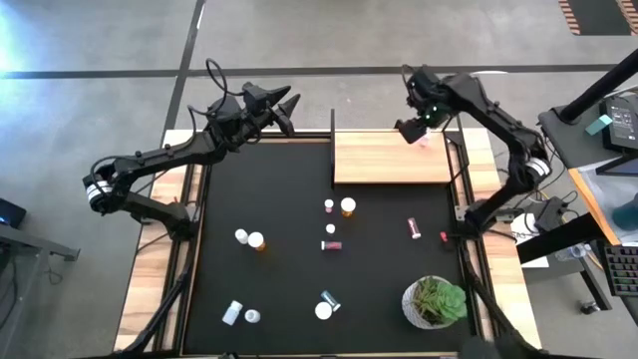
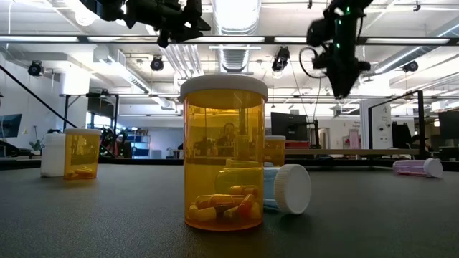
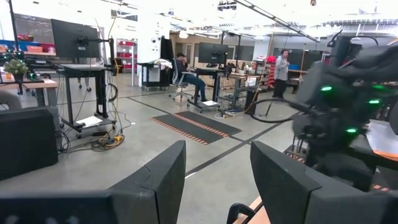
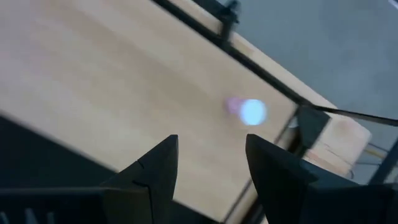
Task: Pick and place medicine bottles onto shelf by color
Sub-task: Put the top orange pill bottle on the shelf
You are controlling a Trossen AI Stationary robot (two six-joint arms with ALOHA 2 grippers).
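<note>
Closest to the low camera stood an orange bottle with a white cap, upright on the black mat, a few pills lying at its bottom, and just behind it at about 3 o'clock a bottle lay on its side with its white cap facing out. Farther off at 9 o'clock another orange bottle stood beside a white one, and far out at 3 o'clock a pink bottle lay flat. Seen from above, the rest of the bottles were scattered over the mat, with a potted plant near the 5 o'clock corner. The shelf, a light-wood board with thin black posts, sat at the 12 o'clock edge of the worktop. On it, near its 2 o'clock corner, stood one small pink bottle with a pale cap, apart from everything else. The right pincer hung over that same corner of the shelf, above the pink bottle, its two dark fingers set a moderate gap apart and holding nothing. The left pincer was raised at about 11 o'clock, just off the shelf's left end, pointing out into the room; its fingers also stood partly spread with nothing between them. Beyond the worktop a person stood among desks and monitors.
</note>
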